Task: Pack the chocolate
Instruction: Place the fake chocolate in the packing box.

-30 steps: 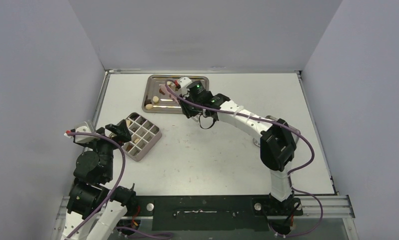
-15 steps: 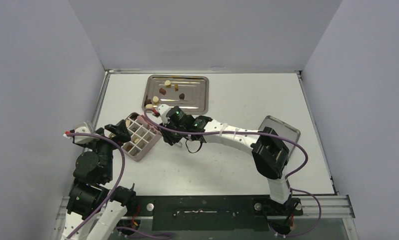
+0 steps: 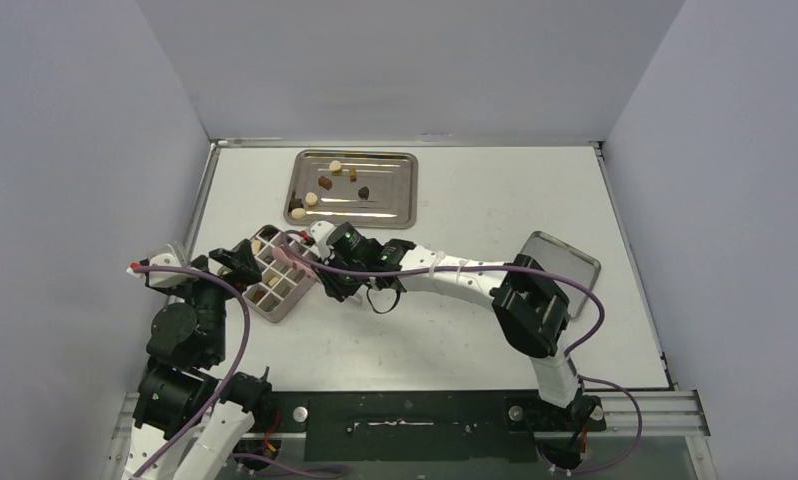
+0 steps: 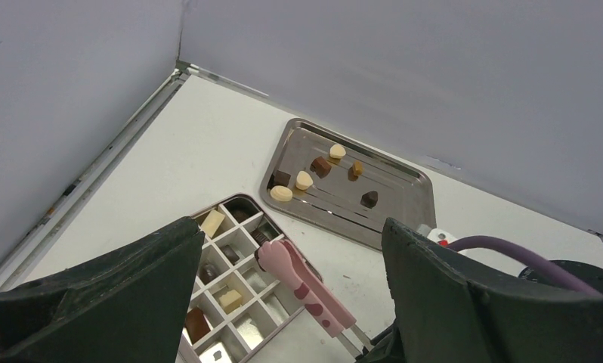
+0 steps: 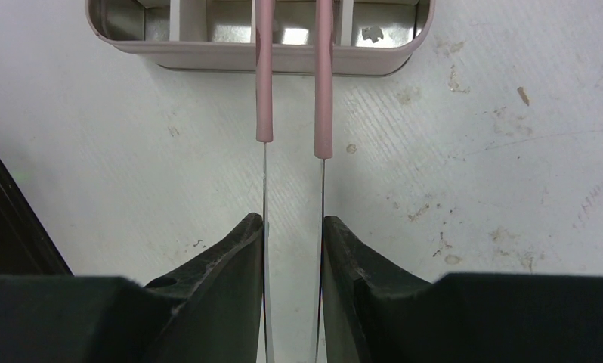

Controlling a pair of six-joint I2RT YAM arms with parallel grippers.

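Observation:
Several chocolate chunks (image 3: 325, 183) lie on the steel tray (image 3: 400, 170) at the back; they also show in the left wrist view (image 4: 320, 166). More chunks (image 4: 230, 299) sit in cells of the pink divided box (image 3: 307, 283). My right gripper (image 3: 329, 276) is shut on the pink tongs (image 5: 264, 91), and their steel arms run between my fingers (image 5: 238, 257). The tong tips (image 4: 279, 257) reach over the box's middle cells with a dark piece at the tip. My left gripper (image 3: 237, 262) is open at the box's left side, its fingers wide apart (image 4: 292, 227).
A steel lid (image 3: 560, 262) lies on the table at the right. The tray (image 4: 404, 197) stands just behind the box. Grey walls close in the left, back and right sides.
My right arm has swung from over the tray down and left to the box, carrying the tongs. The left arm has not moved.

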